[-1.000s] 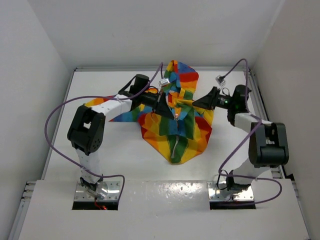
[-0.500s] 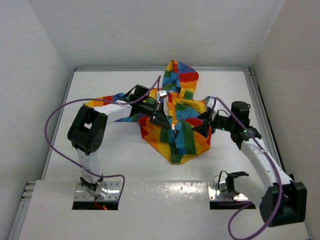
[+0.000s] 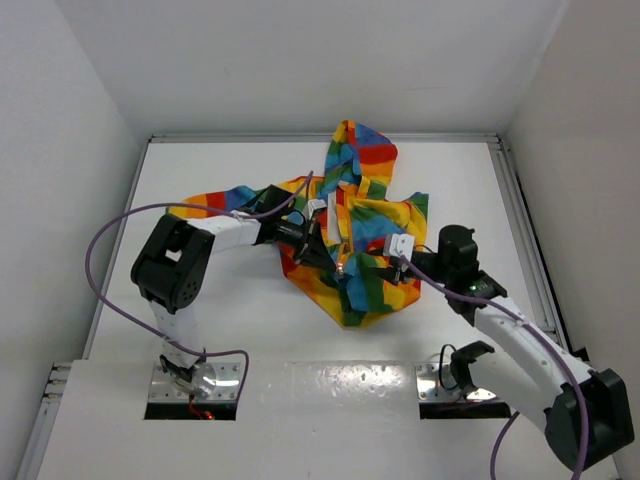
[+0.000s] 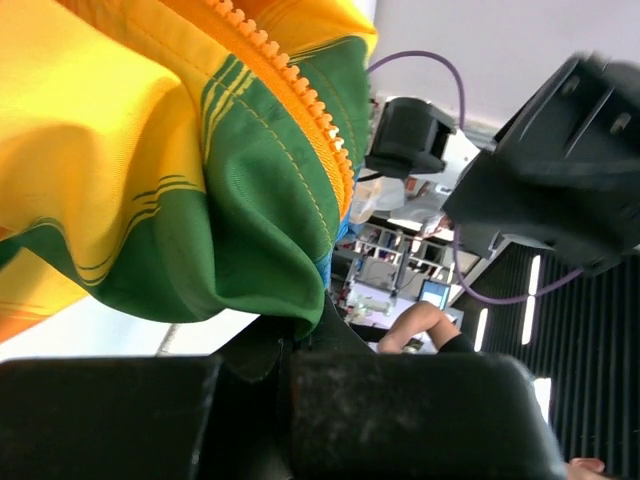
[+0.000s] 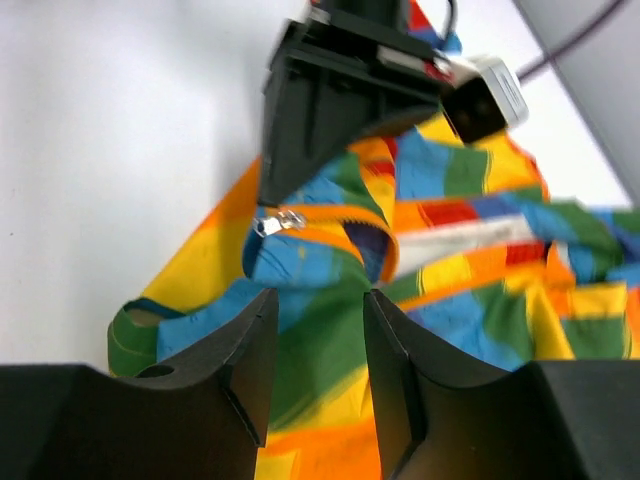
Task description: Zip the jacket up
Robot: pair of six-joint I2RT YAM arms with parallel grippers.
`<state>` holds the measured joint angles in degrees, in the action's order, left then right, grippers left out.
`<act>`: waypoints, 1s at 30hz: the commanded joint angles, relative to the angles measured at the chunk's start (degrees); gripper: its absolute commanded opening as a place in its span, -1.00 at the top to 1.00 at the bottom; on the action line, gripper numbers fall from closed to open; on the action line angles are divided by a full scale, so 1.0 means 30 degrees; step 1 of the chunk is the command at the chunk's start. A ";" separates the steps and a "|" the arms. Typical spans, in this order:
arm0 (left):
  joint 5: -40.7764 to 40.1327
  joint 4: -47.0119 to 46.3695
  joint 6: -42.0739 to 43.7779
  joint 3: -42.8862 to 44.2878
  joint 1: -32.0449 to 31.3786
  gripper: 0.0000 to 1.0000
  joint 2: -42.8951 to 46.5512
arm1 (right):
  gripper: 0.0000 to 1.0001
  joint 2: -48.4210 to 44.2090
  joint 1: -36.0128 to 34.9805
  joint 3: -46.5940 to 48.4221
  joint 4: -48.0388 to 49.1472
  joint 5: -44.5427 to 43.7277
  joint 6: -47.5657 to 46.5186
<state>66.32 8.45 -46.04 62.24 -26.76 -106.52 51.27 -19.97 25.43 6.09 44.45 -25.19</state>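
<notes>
The rainbow-striped jacket (image 3: 365,215) lies crumpled in the middle of the white table, with one sleeve (image 3: 215,197) spread to the left. My left gripper (image 3: 328,262) is shut on a fold of its green fabric (image 4: 295,345), right beside the orange zipper teeth (image 4: 290,90), and holds that edge lifted. My right gripper (image 3: 368,268) is open and empty just above the jacket's near part. In the right wrist view its fingers (image 5: 318,320) straddle green and blue fabric. The silver zipper pull (image 5: 280,222) hangs just beyond them, below the left gripper (image 5: 330,90).
White walls enclose the table (image 3: 200,320) at the back and both sides. A metal rail (image 3: 525,240) runs along the right edge. Purple cables loop from both arms, one over the sleeve (image 3: 260,208). The right arm's black housing (image 4: 560,170) looms close to the left gripper.
My right arm has swung from the back right round to the near right and now points at the jacket's front. My left gripper has drawn the held fabric nearer.
</notes>
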 commanded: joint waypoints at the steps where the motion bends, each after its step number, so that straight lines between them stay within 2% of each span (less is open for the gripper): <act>1: -0.0046 -0.0531 -0.1554 0.0055 -0.0219 1.00 0.1259 | 0.21 -0.0214 -0.1424 -0.0271 0.2627 -0.0194 -0.1650; 7: -0.0048 -0.0707 -0.2639 0.0055 -0.0219 1.00 0.1259 | 0.16 0.0517 -0.3799 -0.1298 0.4999 -0.2275 -0.3699; 10: 0.0155 -0.1259 -0.3136 -0.0121 -0.0219 1.00 0.1259 | 0.16 0.0985 -0.4241 -0.1270 0.5441 -0.2686 -0.4170; 19: 0.0743 -0.2259 -0.3901 -0.0150 -0.0219 1.00 0.1259 | 0.13 0.2157 -0.4917 -0.1154 0.5794 -0.2775 -0.5314; 25: 0.0919 -0.2435 -0.3901 -0.0150 -0.0219 1.00 0.1259 | 0.27 0.2511 -0.5063 -0.1153 0.5851 -0.2628 -0.5490; 30: 0.0919 -0.2435 -0.3901 0.0024 -0.0393 1.00 0.1259 | 0.27 0.2862 -0.5151 -0.0890 0.5735 -0.2686 -0.5549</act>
<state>67.81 2.42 -56.86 61.47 -26.81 -104.99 59.35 -34.79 21.45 20.58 35.51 -40.60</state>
